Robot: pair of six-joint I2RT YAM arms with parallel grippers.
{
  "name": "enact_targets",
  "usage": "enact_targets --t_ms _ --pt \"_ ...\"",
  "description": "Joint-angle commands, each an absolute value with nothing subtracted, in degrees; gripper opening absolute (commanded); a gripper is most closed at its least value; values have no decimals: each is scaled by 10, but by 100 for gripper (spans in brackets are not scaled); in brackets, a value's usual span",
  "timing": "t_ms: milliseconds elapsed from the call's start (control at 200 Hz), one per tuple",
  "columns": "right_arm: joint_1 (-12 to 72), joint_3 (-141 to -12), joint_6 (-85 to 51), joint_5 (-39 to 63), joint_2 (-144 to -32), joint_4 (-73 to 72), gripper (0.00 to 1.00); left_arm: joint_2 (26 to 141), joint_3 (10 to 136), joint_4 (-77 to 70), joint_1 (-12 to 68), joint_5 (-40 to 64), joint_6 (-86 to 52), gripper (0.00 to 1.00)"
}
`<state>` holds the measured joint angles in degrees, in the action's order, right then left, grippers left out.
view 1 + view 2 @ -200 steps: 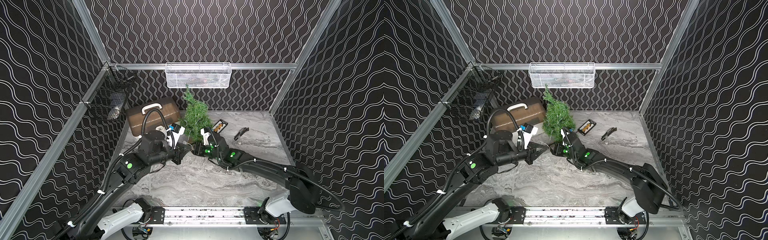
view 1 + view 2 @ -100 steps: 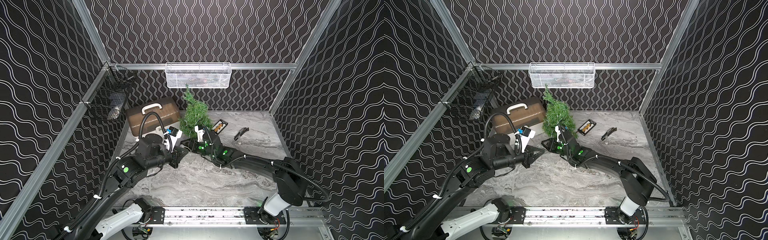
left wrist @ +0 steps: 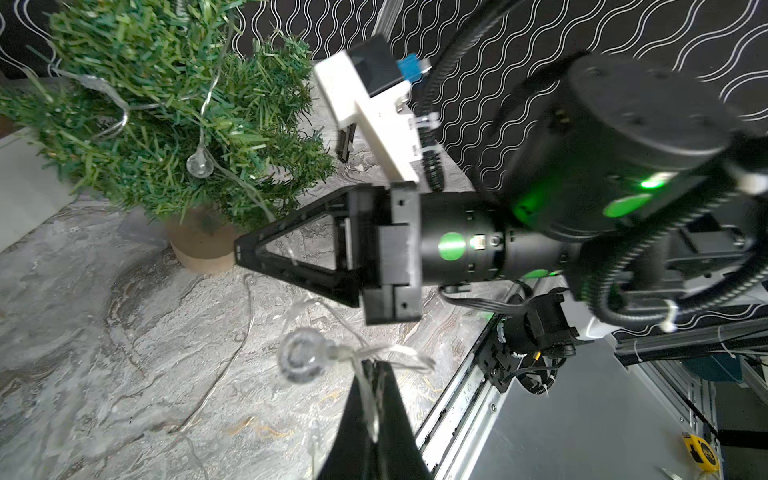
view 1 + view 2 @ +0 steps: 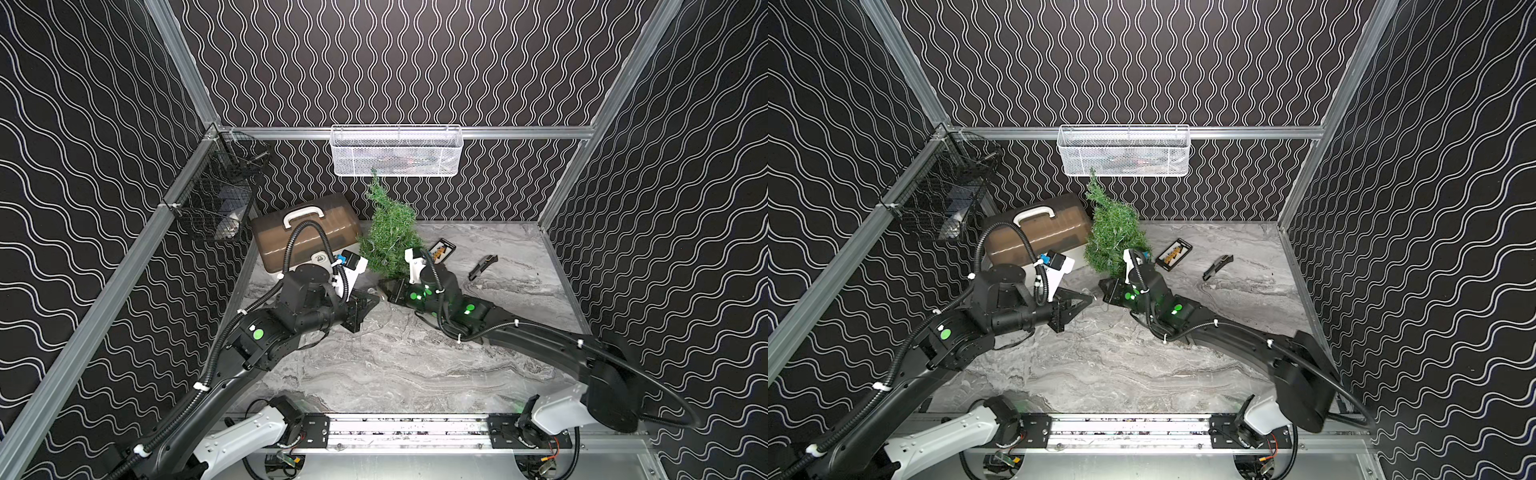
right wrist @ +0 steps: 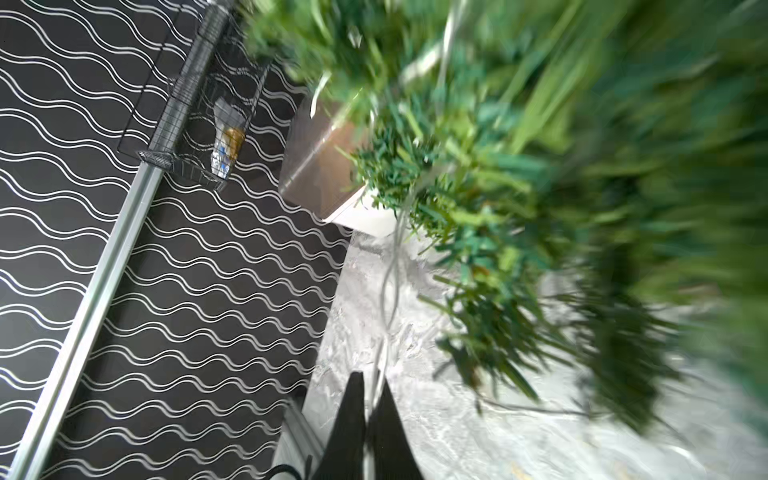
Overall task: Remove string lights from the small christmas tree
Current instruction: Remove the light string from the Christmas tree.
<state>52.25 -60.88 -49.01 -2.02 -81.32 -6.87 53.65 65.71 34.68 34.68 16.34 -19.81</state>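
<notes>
The left hand [image 3: 376, 368] is clenched on a bulbed strand of the string lights [image 3: 301, 353], and the right hand [image 5: 372, 384] pinches another strand just beside the small christmas tree [image 4: 390, 232], which stands near the back edge of the table [image 4: 395, 365] beside a brown case [image 4: 305, 232], with open marble in front.

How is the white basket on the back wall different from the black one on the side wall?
The white basket is long, shallow and fine-meshed; the black basket looks shorter and deeper, with an open wire grid. The white basket hangs on the back rail; the black basket hangs on the side rail, by the corner. Both hang above the table and hold small items I cannot make out.
</notes>
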Motion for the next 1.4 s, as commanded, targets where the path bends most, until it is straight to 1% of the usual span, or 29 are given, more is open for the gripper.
enact_targets --t_ms 0,140,275,455,620,801,931,1091,1216,1226,1301,1396 --pt "518 -613 -435 -104 -766 12 0 551 663 279 346 193 -219 0" --pt "478 -645 -408 -146 -732 83 0 583 679 241 346 204 -228 0" --pt "395 -698 -414 -136 -744 119 0 631 714 205 347 201 -234 0" --pt "286 -799 -412 -100 -805 143 0 705 774 156 347 207 -245 0" --pt "240 -925 -394 -88 -893 139 0 760 855 191 346 175 -203 0" --pt "229 -1087 -382 -54 -1007 111 0 801 919 223 345 140 -159 0" --pt "229 -1191 -386 9 -1087 74 0 817 943 239 333 132 -142 0" --pt "237 -1317 -407 112 -1176 40 0 799 929 229 291 153 -149 0" --pt "257 -1402 -421 179 -1233 21 0 775 910 228 250 179 -154 0" --pt "271 -1406 -421 183 -1238 22 0 773 909 229 248 181 -155 0" --pt "300 -1460 -410 201 -1266 39 0 755 897 239 227 191 -151 0" --pt "331 -1483 -395 218 -1279 37 0 729 880 253 206 195 -145 0"
